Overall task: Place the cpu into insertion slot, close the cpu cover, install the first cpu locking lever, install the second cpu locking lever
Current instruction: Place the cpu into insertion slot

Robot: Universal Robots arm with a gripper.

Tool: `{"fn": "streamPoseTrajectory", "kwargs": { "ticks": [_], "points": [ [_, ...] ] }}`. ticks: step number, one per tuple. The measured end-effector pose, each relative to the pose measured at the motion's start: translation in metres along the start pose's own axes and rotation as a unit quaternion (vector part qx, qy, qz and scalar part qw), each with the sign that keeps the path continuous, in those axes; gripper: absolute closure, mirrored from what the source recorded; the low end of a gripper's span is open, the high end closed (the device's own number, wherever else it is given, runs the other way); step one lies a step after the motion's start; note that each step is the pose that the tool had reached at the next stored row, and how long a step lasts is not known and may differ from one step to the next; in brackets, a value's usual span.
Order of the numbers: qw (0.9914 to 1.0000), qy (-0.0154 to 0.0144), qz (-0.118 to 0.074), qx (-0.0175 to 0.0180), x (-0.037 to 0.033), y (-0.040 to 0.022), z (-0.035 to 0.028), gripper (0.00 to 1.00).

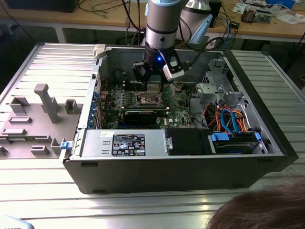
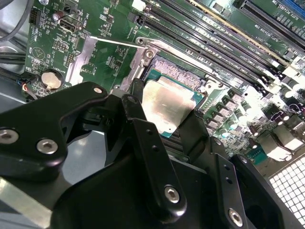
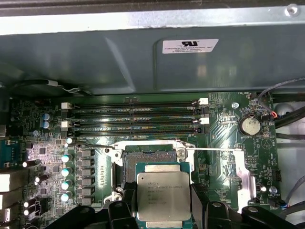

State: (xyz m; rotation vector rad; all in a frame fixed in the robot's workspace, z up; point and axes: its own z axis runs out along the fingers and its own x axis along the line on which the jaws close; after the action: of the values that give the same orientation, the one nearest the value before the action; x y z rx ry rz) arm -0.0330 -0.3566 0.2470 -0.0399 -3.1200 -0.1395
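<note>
Inside, the large dark grey sheet-metal computer case (image 1: 190, 167) lies open on its side, and a green circuit board (image 3: 224, 119) covers its floor. The arm's black two-finger gripper (image 3: 162, 207) hangs down into it, closed on a small part (described below).

Just under it is the insertion slot (image 3: 147, 158), a square dark socket recess with a silver metal rim. The cpu cover (image 2: 81, 59), a thin silver sheet-metal frame, is swung open beside the socket.

The cpu (image 3: 163, 193), a small flat square chip with a silvery-grey metal top, is pinched at two opposite edges by the fingers (image 2: 143, 138). It hovers over the socket, partly overlapping it in both wrist views, and I judge it is not seated.

The risks, as I see them:
- The grip holds only thin edges, so the chip could slip or tilt.
- A skewed or shifted descent could press a corner on the rim and damage the contacts.
- The thin steel lever wire (image 3: 209, 150) runs close by, and a finger might catch it.
</note>
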Motion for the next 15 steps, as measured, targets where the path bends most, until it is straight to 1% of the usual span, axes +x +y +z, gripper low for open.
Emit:
{"fn": "streamPoseTrajectory", "kwargs": {
  "ticks": [4, 6, 15],
  "points": [
    [1.0, 0.0, 0.0, 0.0, 0.0, -0.0001, 0.0007, 0.45],
    [1.0, 0.0, 0.0, 0.0, 0.0, -0.0002, 0.0027, 0.45],
    [1.0, 0.0, 0.0, 0.0, -0.0001, -0.0004, 0.0041, 0.45]
  ]
}}
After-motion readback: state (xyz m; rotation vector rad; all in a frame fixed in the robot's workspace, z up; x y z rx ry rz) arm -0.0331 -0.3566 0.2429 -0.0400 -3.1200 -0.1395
